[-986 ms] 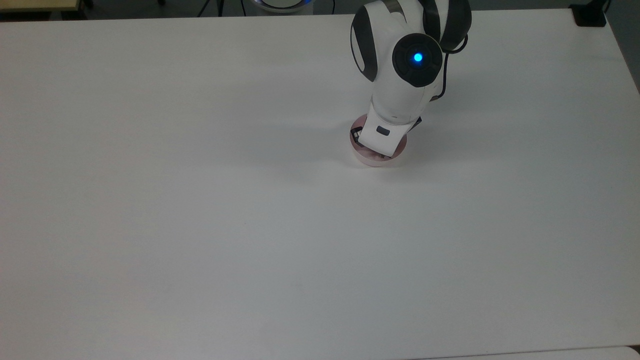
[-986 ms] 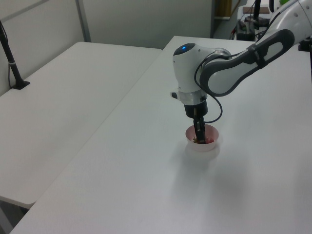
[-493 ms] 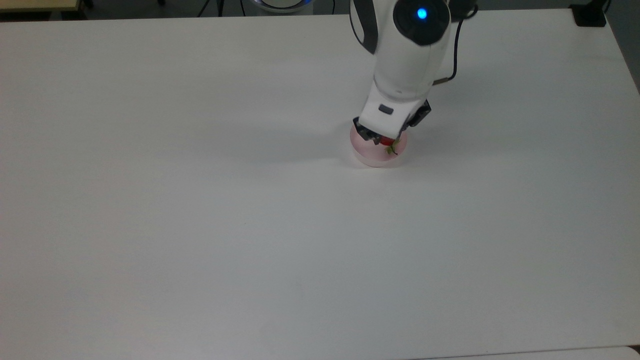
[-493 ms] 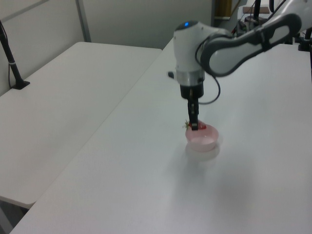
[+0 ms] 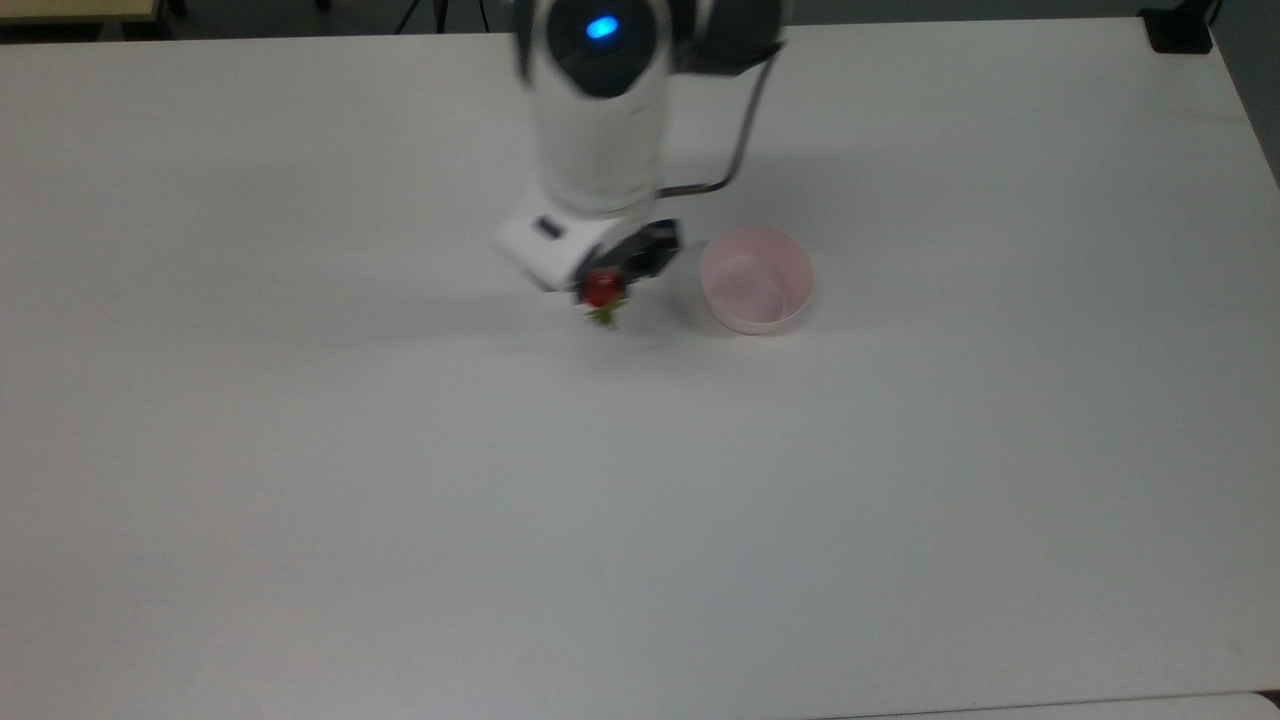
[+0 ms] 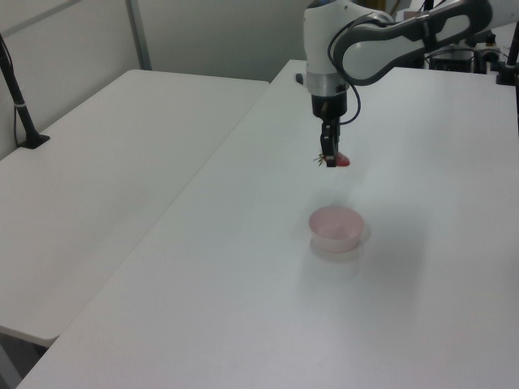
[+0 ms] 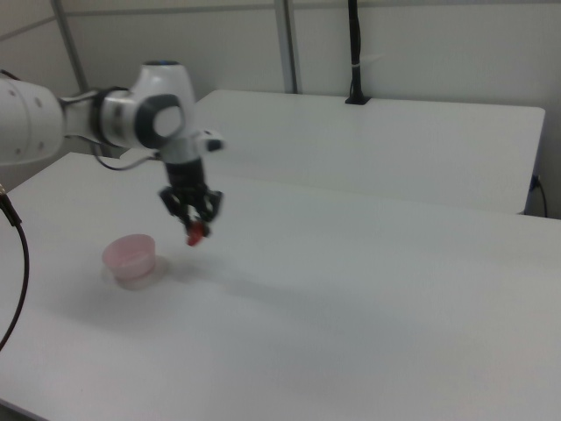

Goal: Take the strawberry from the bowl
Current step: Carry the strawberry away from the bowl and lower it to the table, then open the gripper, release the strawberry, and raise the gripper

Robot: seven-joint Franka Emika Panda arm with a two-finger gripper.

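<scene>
Above the white table (image 5: 400, 500), clear of its surface, the gripper (image 5: 603, 280) hangs with its fingers closed on the strawberry (image 5: 600, 288), which is held between the fingertips with its green leafy cap pointing toward the bottom edge of the top view. In the left view the strawberry (image 6: 338, 160) sits at the lower end of the gripper (image 6: 328, 156), raised well above the table and farther from the camera than the bowl (image 6: 336, 228). In the right view the gripper (image 7: 194, 224) holds the strawberry (image 7: 195, 232) to the right view's right of the bowl (image 7: 131, 259) and higher than its rim. The pale pink bowl (image 5: 757, 279) stands upright on the table, to the top view's right of the gripper and apart from it, and its interior holds nothing.
</scene>
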